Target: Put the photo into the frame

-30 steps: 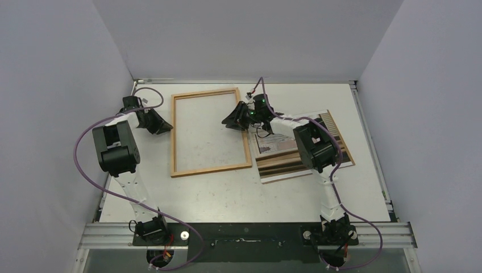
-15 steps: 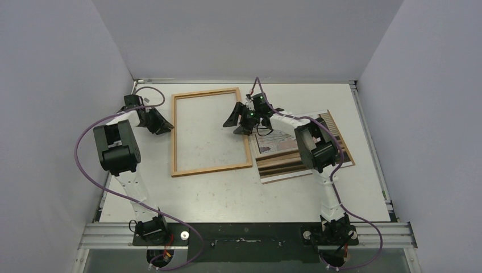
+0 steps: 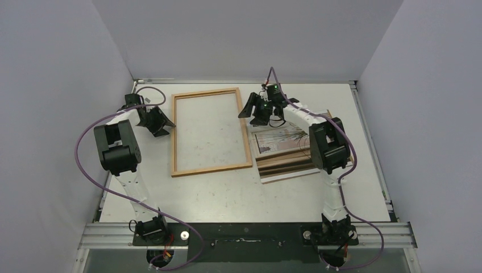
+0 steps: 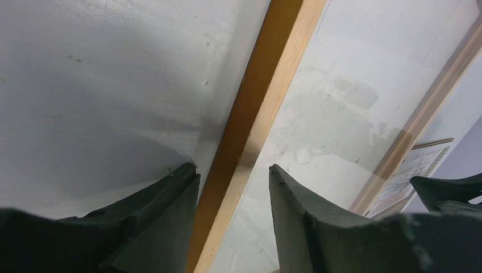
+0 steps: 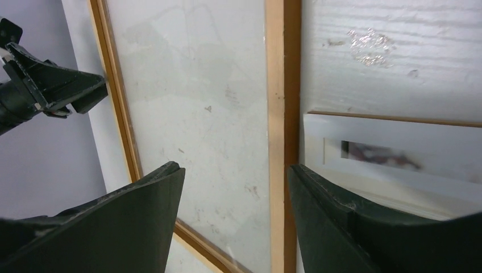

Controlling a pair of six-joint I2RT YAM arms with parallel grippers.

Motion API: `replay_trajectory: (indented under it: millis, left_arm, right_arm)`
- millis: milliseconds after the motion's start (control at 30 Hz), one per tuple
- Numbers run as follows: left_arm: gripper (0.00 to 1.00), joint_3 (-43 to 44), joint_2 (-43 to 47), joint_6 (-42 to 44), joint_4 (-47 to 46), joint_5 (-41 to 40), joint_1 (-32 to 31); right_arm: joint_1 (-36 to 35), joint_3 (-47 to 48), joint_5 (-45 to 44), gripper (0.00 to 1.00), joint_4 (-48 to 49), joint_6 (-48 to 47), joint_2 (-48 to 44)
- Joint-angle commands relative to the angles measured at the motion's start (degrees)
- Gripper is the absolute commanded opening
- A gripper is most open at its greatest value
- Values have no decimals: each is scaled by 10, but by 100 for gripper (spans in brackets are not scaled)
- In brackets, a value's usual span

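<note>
Right gripper backed off the thin orange-brown wooden frame, jaws apart, empty — left gripper loosened, astride its left rail; limp beige-brown paper photo likely needs an edge pinch.

i count one thin rectangular frame of orange-brown wood, upper middle of the overhead view. one large flexible beige-brown print of a grassy plant, right of centre. two black two-finger grippers of mine: left gripper, right gripper. two purple cables: left cable, right cable. one white table.
</note>
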State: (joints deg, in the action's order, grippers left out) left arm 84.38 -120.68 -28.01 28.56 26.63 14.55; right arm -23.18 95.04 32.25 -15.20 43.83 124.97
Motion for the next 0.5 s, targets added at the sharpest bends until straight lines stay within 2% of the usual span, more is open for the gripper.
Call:
replay_trajectory:
  millis: [0,267,333,467]
  left_arm:
    - [49,13,7,14,15,-9,-2]
    - [52,11,2,16,7,-16,-4]
    - [52,10,1,16,8,-18,-5]
    - [52,3,3,19,13,-20,-5]
  right_arm:
    - [-4,28,-35,67,-32,-42,-36]
    - [-25,68,-89,65,-85,-96,-5]
    - [-30,78,-107,60,-101,-112,3]
    - [-35,86,-96,40,-114,-118,22]
